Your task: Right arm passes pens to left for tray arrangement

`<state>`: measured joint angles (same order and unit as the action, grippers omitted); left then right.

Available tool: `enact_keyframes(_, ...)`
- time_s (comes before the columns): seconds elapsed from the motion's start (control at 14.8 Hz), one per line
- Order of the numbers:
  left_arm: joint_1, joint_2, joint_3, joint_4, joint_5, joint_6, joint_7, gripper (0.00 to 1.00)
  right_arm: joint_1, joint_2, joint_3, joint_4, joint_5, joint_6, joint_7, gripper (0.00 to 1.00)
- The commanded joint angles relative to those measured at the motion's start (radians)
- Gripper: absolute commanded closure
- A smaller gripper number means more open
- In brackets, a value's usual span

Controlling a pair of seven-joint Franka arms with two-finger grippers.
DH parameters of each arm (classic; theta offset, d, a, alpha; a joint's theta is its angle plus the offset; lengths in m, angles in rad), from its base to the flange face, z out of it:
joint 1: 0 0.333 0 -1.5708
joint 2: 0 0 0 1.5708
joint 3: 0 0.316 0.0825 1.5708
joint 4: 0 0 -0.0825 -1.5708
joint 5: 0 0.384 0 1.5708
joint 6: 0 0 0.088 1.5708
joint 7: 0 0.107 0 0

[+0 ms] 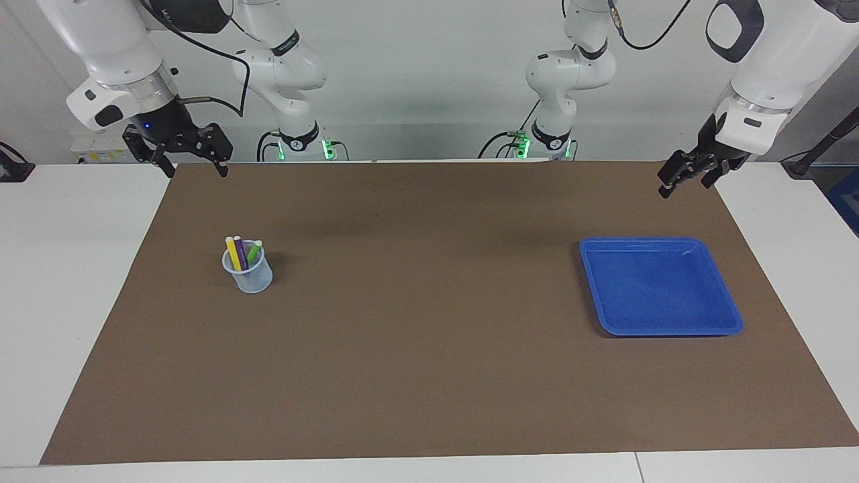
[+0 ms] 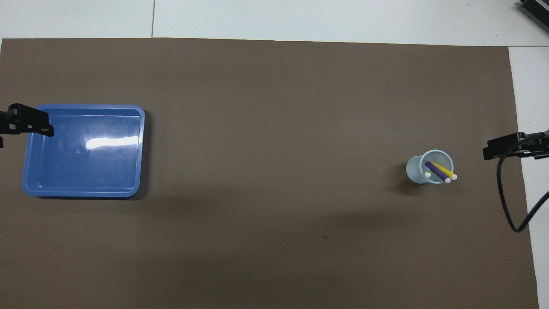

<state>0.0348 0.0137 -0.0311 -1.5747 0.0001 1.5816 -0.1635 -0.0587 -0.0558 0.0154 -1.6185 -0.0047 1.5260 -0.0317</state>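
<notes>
We judge the three slim, light, slippery pens (image 1: 241,253), upright in the small translucent cup (image 1: 248,275) below the wide-open right gripper (image 1: 191,163), best pinched just under their caps, while the left gripper (image 1: 684,176) waits open.

The pens (image 1: 242,253) stand in a cup (image 1: 249,275) toward the right arm's end, well apart from the tray (image 1: 729,322).
</notes>
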Motion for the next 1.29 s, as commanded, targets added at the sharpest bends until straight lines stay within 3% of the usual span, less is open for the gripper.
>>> enact_keyframes(0.0, -0.007, -0.02, 0.005, -0.013, 0.006, -0.008, 0.015, 0.0, -0.004, 0.008, 0.006, 0.017, -0.009, -0.009, 0.013, 0.0)
enact_keyframes(1.22, -0.006, -0.029, 0.007, -0.031, -0.037, -0.012, -0.008, 0.0, -0.003, -0.004, 0.006, -0.012, -0.029, 0.005, 0.003, 0.0)
